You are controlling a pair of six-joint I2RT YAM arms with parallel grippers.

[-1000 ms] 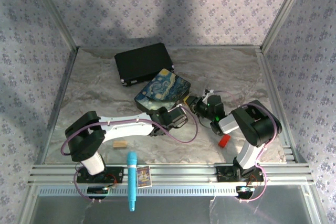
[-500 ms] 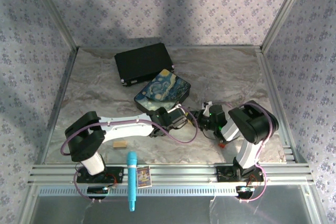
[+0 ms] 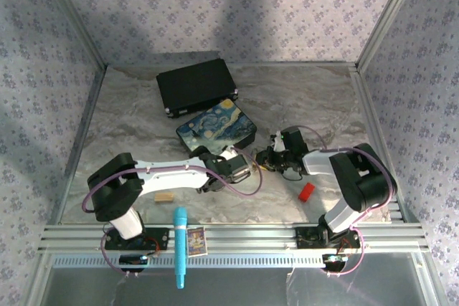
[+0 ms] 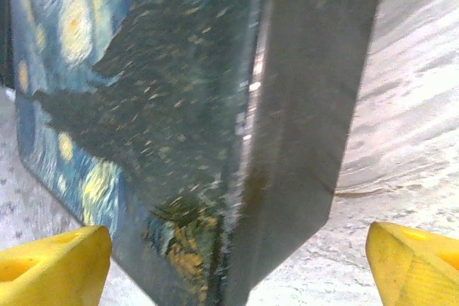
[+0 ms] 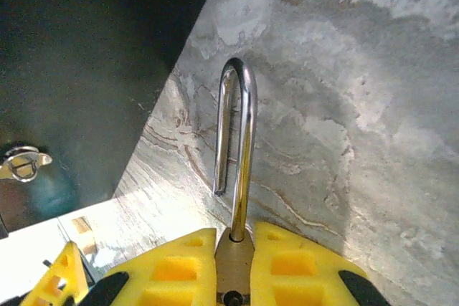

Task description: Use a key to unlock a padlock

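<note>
The padlock [image 5: 245, 155] is gripped by its brass body in the right claw [image 5: 233, 243], with the shackle pointed away over the bench [image 5: 373, 105]. One leg of the shackle ends free above the body, so the lock is judged to be open already, or nearly so. Over the last second this claw has been brought nearer and lower, and its arm has been stretched out flatter. The left claw [image 4: 237, 263] is spread wide with nothing held, and the box's edge lies close before it. The box has been nudged slightly left. A small silvery piece [image 5: 21, 164] is seen against a dark box wall; whether it is the key cannot be told. No brand or lettering can be read on the padlock. The box bears only a swirling night-sky painting. The print on a small card [image 3: 195, 240] at the near rail is too small to be read.
</note>
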